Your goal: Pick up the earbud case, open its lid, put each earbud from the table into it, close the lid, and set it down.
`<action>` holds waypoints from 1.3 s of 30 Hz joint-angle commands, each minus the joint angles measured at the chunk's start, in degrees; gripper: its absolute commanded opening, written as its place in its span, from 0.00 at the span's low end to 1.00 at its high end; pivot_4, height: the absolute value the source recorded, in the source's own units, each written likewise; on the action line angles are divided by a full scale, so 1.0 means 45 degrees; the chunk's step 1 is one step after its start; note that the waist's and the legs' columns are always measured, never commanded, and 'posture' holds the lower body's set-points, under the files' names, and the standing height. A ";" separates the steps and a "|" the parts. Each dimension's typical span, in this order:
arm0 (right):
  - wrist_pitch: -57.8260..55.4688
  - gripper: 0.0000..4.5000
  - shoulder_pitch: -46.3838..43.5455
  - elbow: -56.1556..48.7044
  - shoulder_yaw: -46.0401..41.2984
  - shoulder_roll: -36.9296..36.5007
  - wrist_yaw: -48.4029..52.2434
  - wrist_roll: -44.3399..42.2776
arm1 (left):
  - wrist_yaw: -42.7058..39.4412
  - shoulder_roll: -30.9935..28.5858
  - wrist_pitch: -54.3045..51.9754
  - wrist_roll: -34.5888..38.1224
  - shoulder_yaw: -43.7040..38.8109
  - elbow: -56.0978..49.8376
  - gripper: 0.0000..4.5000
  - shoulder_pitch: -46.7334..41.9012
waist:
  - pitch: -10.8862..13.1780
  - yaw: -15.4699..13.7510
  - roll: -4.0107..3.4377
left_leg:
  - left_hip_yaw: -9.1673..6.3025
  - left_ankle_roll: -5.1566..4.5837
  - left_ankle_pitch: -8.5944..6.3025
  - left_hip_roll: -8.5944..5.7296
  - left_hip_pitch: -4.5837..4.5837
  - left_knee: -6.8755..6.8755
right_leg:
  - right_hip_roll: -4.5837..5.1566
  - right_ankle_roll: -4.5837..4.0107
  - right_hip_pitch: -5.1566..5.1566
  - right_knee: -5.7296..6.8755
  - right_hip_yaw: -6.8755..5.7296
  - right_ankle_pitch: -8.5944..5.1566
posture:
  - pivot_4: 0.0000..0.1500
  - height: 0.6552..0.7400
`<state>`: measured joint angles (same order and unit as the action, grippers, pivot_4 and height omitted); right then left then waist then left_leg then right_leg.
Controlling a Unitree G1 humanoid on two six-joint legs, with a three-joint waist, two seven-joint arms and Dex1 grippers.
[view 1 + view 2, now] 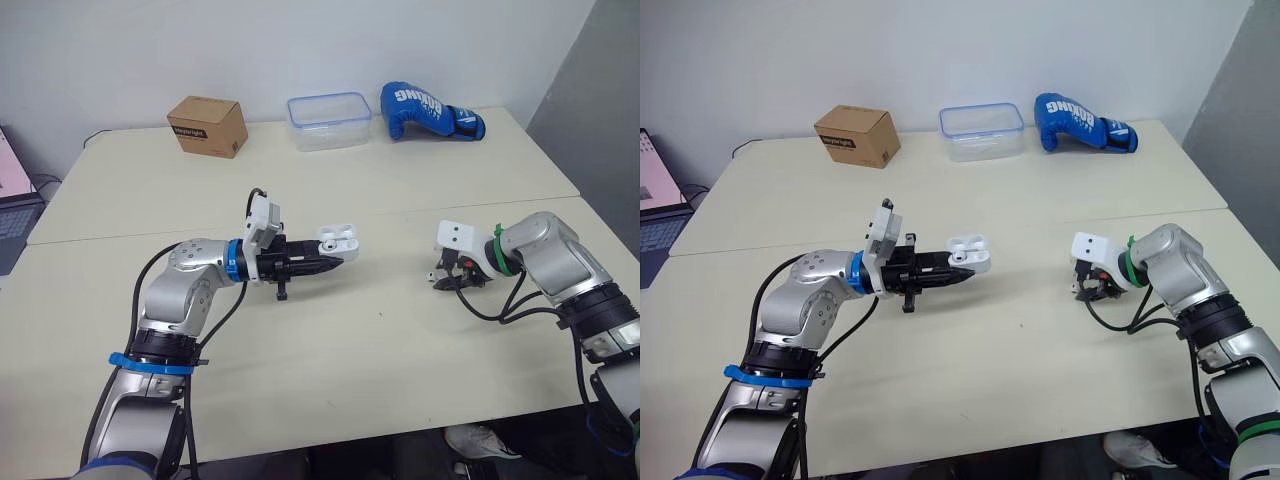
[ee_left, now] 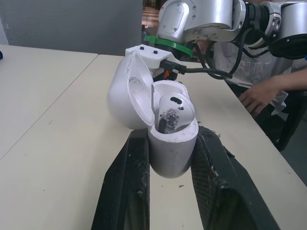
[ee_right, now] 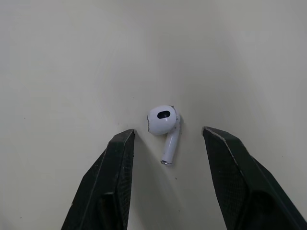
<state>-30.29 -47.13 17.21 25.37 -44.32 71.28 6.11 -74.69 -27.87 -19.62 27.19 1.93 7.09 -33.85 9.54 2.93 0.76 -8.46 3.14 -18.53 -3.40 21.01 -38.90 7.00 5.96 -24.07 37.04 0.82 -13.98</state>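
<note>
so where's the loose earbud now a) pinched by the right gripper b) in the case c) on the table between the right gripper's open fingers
c: the earbud lies on the table between the fingers of the open right gripper, untouched.

Office-like lab, pale tables [image 1: 330,370], laptop [image 1: 14,215] at edge, bare white wall [image 1: 120,50]

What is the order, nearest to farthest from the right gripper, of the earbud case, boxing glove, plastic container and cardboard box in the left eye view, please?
From the right gripper:
1. earbud case, held by the left gripper.
2. boxing glove, far edge, right.
3. plastic container, far edge, middle.
4. cardboard box, far left.
</note>
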 commanded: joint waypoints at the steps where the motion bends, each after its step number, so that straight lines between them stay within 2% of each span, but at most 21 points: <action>1: 0.0165 0.51 -0.0120 0.0013 -0.0043 0.0177 0.0152 0.0142 | -0.0114 -0.0126 0.0024 0.0289 -0.0103 -0.0503 0.18 -0.0007 | 0.0000 0.0003 0.0000 | 0.0000 0.0000 0.0000 0.0000 0.0000 0.0000 | 0.0000 0.0000 0.0000 0.0000 -0.0001 0.0000 | 1.00 0.89; 2: 0.0167 0.51 -0.0120 0.0018 -0.0040 0.0179 0.0159 0.0146 | -0.0112 -0.0126 0.0024 0.0288 -0.0102 -0.0505 0.18 -0.0005 | 0.0000 0.0003 0.0000 | 0.0000 0.0000 0.0000 0.0000 0.0000 0.0000 | 0.0000 0.0000 0.0000 0.0000 -0.0001 0.0000 | 1.00 0.89; 5: 0.0269 0.40 -0.0103 -0.0025 -0.0041 0.0193 0.0165 0.0163 | -0.0114 -0.0131 0.0028 0.0286 -0.0108 -0.0497 0.18 -0.0011 | 0.0000 0.0004 0.0000 | 0.0000 0.0000 0.0000 0.0000 0.0000 0.0000 | 0.0000 0.0000 0.0000 0.0000 0.0000 0.0000 | 1.00 0.89; 9: 0.0365 0.11 -0.0108 0.0018 -0.0069 0.0217 0.0193 0.0227 | -0.0117 -0.0136 0.0036 0.0273 -0.0104 -0.0481 0.18 -0.0023 | 0.0000 0.0006 0.0000 | 0.0001 0.0000 0.0000 -0.0001 -0.0001 0.0000 | 0.0000 0.0000 0.0000 0.0001 0.0001 0.0000 | 1.00 0.89; 10: 0.0387 0.09 -0.0103 0.0026 -0.0065 0.0203 0.0211 0.0246 | -0.0120 -0.0140 0.0040 0.0268 -0.0101 -0.0479 0.18 -0.0024 | 0.0000 0.0006 0.0000 | 0.0000 0.0000 0.0000 -0.0001 0.0000 0.0000 | 0.0000 0.0000 0.0001 0.0001 0.0000 0.0000 | 1.00 0.89; 18: 0.0761 0.09 -0.0125 -0.0035 0.0028 -0.0134 0.0549 0.0473 | -0.0148 -0.0152 0.0052 0.0255 -0.0081 -0.0479 0.18 -0.0034 | 0.0000 0.0003 0.0000 | 0.0000 0.0000 0.0000 -0.0003 0.0000 -0.0001 | 0.0001 0.0000 0.0002 0.0000 0.0000 0.0000 | 1.00 0.89; 24: 0.1799 0.09 0.0099 -0.1360 0.0299 -0.1391 0.2818 0.0297 | -0.0367 -0.0211 0.0093 0.0191 0.0036 -0.0511 0.18 -0.0020 | 0.0001 -0.0019 0.0000 | -0.0003 0.0000 0.0000 -0.0006 0.0011 0.0000 | 0.0003 0.0000 -0.0003 -0.0012 -0.0005 0.0000 | 1.00 0.89; 29: 0.2690 0.09 0.0095 -0.1411 0.0538 -0.1690 0.3773 0.0552 | -0.0254 -0.0092 0.0110 0.0214 0.0092 -0.0590 0.18 -0.0016 | 0.0001 -0.0015 0.0000 | 0.0002 0.0000 0.0000 -0.0002 0.0006 -0.0002 | 0.0001 0.0000 -0.0001 0.0002 -0.0002 0.0000 | 1.00 0.89; 39: 0.4933 0.09 0.0027 -0.0547 0.1269 -0.1795 0.3801 0.2092 | -0.0162 -0.0059 0.0161 0.0211 0.0078 -0.0760 0.18 0.0177 | 0.0000 -0.0033 0.0000 | 0.0002 0.0001 0.0000 -0.0003 0.0004 -0.0004 | 0.0002 0.0000 0.0003 -0.0003 -0.0001 0.0000 | 1.00 0.89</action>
<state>-9.49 -46.30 13.66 30.68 -51.66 87.56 13.31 -75.56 -27.96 -19.53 27.16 2.66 6.23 -33.03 9.54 2.79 0.76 -8.45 3.14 -18.53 -3.41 21.02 -38.93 7.01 5.96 -24.04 37.02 0.81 -13.98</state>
